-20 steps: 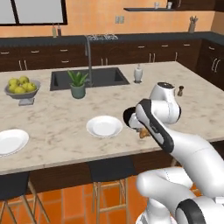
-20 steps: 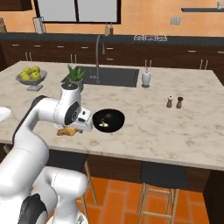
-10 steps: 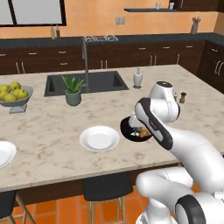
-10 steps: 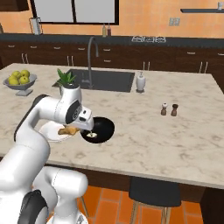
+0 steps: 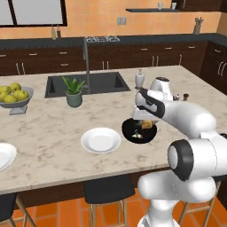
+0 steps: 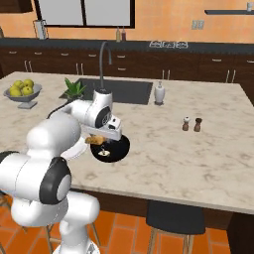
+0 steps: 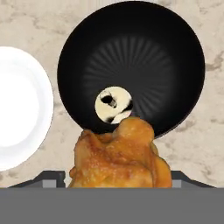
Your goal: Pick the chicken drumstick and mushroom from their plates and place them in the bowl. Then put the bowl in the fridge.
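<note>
The gripper [image 6: 101,140] is gripping the drumstick [image 7: 118,157], jaws standing wide around it, just above the bowl [image 7: 131,65]. In the hand view the drumstick is sitting at the bottom centre w/ the finger tips showing on either side of it, & its top edge is overlapping the bowl's near rim. In the right base view the drumstick [image 6: 95,140] is showing as an orange-tan lump under the hand, over the bowl's [image 6: 110,148] left edge; in the left base view it [image 5: 146,125] is peeking out below the wrist, over the bowl [image 5: 138,131].

The mushroom [image 7: 113,105] is lying inside the bowl, a bit toward the near side from centre, cap up, pale w/ dark marks. It is also showing as a pale speck in the bowl from the right [image 6: 103,153] & from the left [image 5: 138,135].

A white plate [image 7: 19,107] is sitting just beside the bowl on the counter [image 7: 192,148], not touching it as far as the hand view is showing. In the left base view this plate [image 5: 101,140] is lying left of the bowl, & a 2nd plate [image 5: 5,155] is sitting well apart at the left edge.

Further out: a fruit bowl [image 5: 14,96] w/ yellow-green fruit, a potted plant [image 5: 73,91] by the sink [image 5: 88,83], a soap bottle [image 5: 139,79], & salt & pepper shakers [image 6: 191,123] to the arm's right.
</note>
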Motion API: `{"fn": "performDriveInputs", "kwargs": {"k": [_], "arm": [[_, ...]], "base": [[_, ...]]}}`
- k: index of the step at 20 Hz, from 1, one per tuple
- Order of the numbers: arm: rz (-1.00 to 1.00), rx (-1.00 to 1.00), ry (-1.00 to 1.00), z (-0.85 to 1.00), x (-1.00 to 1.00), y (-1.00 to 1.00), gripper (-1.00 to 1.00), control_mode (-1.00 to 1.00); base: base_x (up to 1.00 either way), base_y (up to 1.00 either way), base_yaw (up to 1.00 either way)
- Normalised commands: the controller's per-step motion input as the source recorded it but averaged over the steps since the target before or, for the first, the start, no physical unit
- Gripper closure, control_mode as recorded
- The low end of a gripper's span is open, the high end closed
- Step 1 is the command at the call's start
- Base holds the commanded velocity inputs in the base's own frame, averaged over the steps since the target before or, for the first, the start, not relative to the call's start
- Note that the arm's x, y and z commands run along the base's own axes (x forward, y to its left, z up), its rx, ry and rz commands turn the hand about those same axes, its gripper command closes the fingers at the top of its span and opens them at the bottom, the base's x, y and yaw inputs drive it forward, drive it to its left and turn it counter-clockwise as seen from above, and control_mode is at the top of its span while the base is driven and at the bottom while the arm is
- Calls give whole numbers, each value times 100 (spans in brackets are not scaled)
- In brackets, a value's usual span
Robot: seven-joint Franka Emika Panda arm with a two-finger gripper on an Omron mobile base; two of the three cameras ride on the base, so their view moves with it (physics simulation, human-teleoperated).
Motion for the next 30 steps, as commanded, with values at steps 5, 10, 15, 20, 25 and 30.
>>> {"fn": "performDriveInputs", "kwargs": {"k": [5,10,15,20,25,30], "arm": [[-8,-11,8,-43,96,1,100,-100],[-3,-8,1,-59,35,0,100,-100],[0,-3,3,-51,26,0,100,-100],[0,0,6,-35,46,0,100,-100],[0,0,7,-32,35,0,-100,-100],[0,0,6,-7,8,0,-100,-100]], "base": [[0,0,0],[0,0,0],[0,0,0],[0,0,0],[0,0,0],[0,0,0]]}}
